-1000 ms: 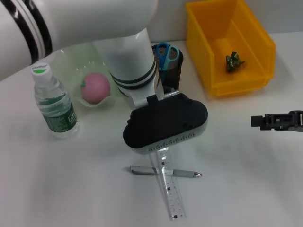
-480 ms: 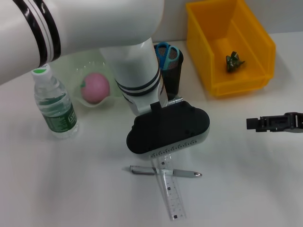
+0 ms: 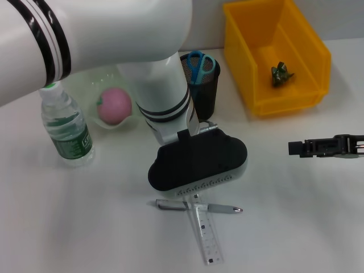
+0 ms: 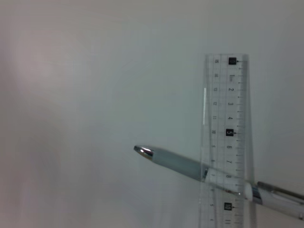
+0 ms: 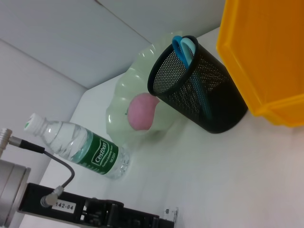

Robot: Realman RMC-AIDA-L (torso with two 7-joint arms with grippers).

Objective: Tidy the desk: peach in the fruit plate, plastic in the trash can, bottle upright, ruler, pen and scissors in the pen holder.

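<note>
Since the earlier frames, the left arm has swung its wrist housing slightly toward the robot above the crossed ruler and pen, and the right gripper (image 3: 296,149) has advanced inward from the right edge. Nearest the robot, the ruler (image 3: 203,229) lies flat on the worktop (image 3: 85,227), long axis running from the near end, offset a little right, away toward the housing, which covers the far end. The pen (image 3: 199,207) lies across the ruler, long axis running left to right, tapered tip (image 3: 239,210) pointing to the robot's right; the left wrist view shows the ruler over the pen's barrel. Both items remain outstanding. The left gripper is hidden beneath its own housing in the head view and absent from the left wrist view, so the state of its jaws cannot be determined. The right gripper hovers at mid-depth on the right, carrying nothing visible; whether its jaws are parted cannot be determined. Farther out, the bottle (image 3: 65,125) stands upright at the left: done. The peach (image 3: 115,105) sits in the plate (image 3: 94,74): done. The scissors (image 3: 199,63) stand handles-up in the holder (image 3: 207,94): done. Farthest right, the plastic (image 3: 280,74) rests in the yellow bin (image 3: 318,51): done. Judged remaining: ruler and pen into the holder.
</note>
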